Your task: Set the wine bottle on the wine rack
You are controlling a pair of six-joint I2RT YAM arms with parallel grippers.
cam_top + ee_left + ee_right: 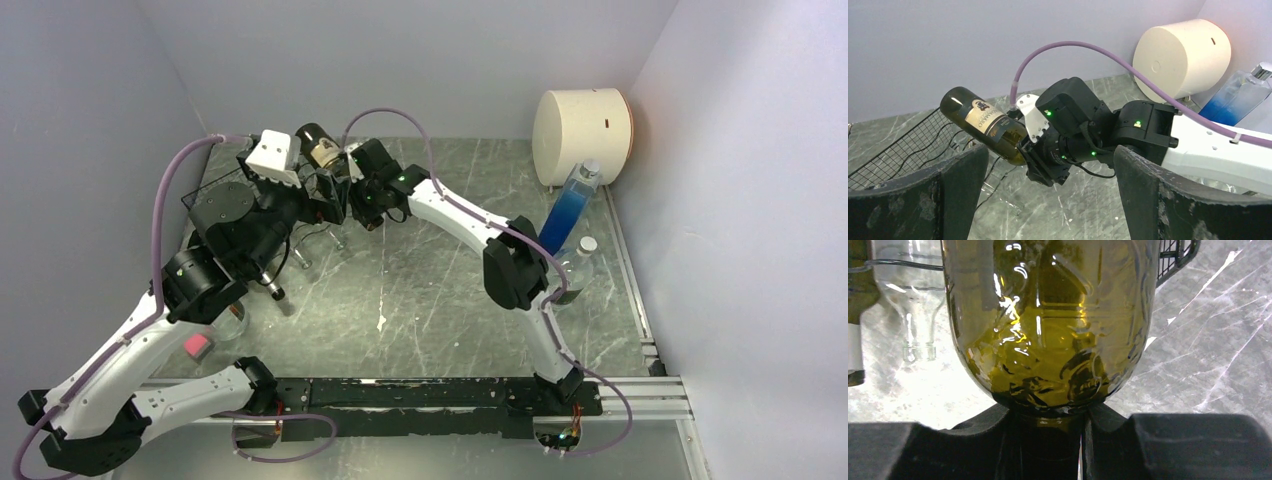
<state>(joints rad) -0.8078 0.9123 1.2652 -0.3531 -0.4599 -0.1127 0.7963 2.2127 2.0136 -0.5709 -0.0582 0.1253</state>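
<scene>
Wine bottle: olive-green glass wine bottle (983,122) with a cream and gold label, held in the air at a slant, base raised toward the back wall, neck lower
Bottle position: at the back left of the table, over the edge of the rack; the pictures do not show whether it touches the wires
Right claw: right gripper (1048,415) clamped on the bottle's neck just below the shoulder, one black finger (998,422) on each side
Left claw: left gripper (1050,165) spread wide and holding nothing, its two dark fingers (960,190) framing the bottle and the right wrist from nearby
Rack: black wire-mesh wine rack (903,150) with wavy rods, on the table's left side, partly under the left arm in the top view
Table: grey-green marbled table (430,290)
Behind the bottle: a clear glass bottle (910,315), seen in the right wrist view
Back right corner: a cream cylindrical container (580,135), a tall bottle of blue liquid (568,210) leaning beside it, and a clear bottle with a white cap (582,255) just in front
</scene>
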